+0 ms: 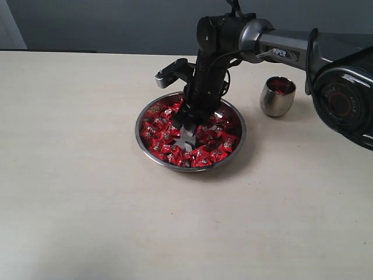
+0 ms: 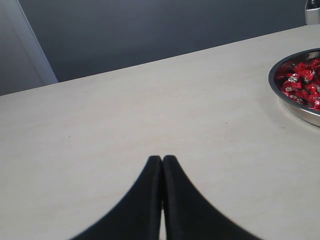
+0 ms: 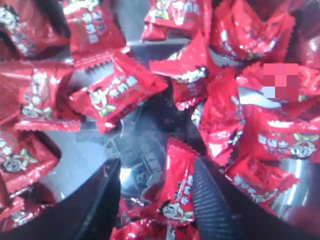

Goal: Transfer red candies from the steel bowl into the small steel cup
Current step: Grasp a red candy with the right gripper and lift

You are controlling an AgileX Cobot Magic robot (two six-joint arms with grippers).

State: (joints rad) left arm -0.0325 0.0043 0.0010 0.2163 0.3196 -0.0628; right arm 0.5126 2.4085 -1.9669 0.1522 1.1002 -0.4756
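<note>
Pale beige surface (image 1: pixel 70 186), grey wall behind. My right tool (image 1: pixel 187 137) is nose-down in the steel bowl (image 1: pixel 139 129), tips in among the red candies (image 1: pixel 158 139). Wrist cam: jaws apart, one candy (image 3: pixel 177 192) sitting betw. them, leaning on one finger (image 3: pixel 215 200), bare bowl floor just beyond. Its long axis runs along the gap, so closing would pinch it across the short width. Good line-up, imo. Not clamped as far as I can tell.

Small steel cup (image 1: pixel 277 97) stands upright just beside the bowl, on the right arm's side, w/ something red inside. So the carry looks short, and the rt arm is nearer by far. Left tool (image 2: pixel 162 161) is pressed together, empty, over bare surface, bowl well off to one side. It's out of this one, I'd say.
</note>
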